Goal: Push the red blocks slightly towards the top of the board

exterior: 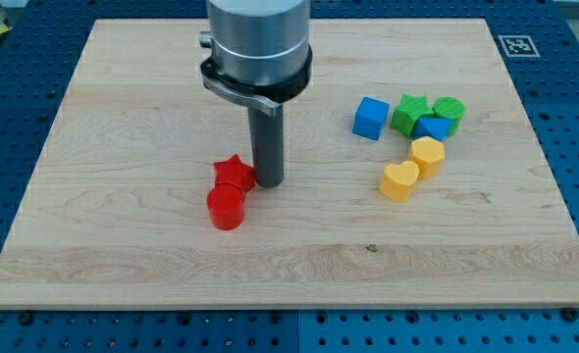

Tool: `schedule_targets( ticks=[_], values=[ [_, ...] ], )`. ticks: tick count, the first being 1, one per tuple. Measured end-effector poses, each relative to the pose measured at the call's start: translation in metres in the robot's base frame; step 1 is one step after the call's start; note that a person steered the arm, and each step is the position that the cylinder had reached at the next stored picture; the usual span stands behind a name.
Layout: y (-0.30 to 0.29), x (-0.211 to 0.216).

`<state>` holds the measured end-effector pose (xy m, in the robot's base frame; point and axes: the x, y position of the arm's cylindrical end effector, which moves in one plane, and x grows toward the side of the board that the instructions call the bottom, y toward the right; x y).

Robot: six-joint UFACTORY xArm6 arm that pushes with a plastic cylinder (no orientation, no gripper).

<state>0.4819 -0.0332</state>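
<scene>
A red star block (235, 172) and a red cylinder block (226, 207) lie touching each other left of the board's middle, the cylinder just below the star. My tip (269, 182) stands on the board right beside the red star, at its right edge, and up-right of the red cylinder. The rod rises straight up into the grey arm end at the view's top.
At the right lies a cluster: a blue cube (370, 118), a green star (409, 114), a green cylinder (448, 112), a small blue block (431, 127), a yellow hexagon block (427, 155) and a yellow heart (399, 181). The wooden board (123, 275) ends near the view's bottom.
</scene>
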Motion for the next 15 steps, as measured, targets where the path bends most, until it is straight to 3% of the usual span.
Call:
schedule_targets(
  ticks=[2,4,6,9,10,12,15],
  values=[
    [-0.007,-0.011],
    [0.048,0.01],
    [0.028,-0.036],
    [0.009,-0.013],
    [0.01,0.012],
    [-0.013,-0.003],
    [-0.02,0.01]
  ],
)
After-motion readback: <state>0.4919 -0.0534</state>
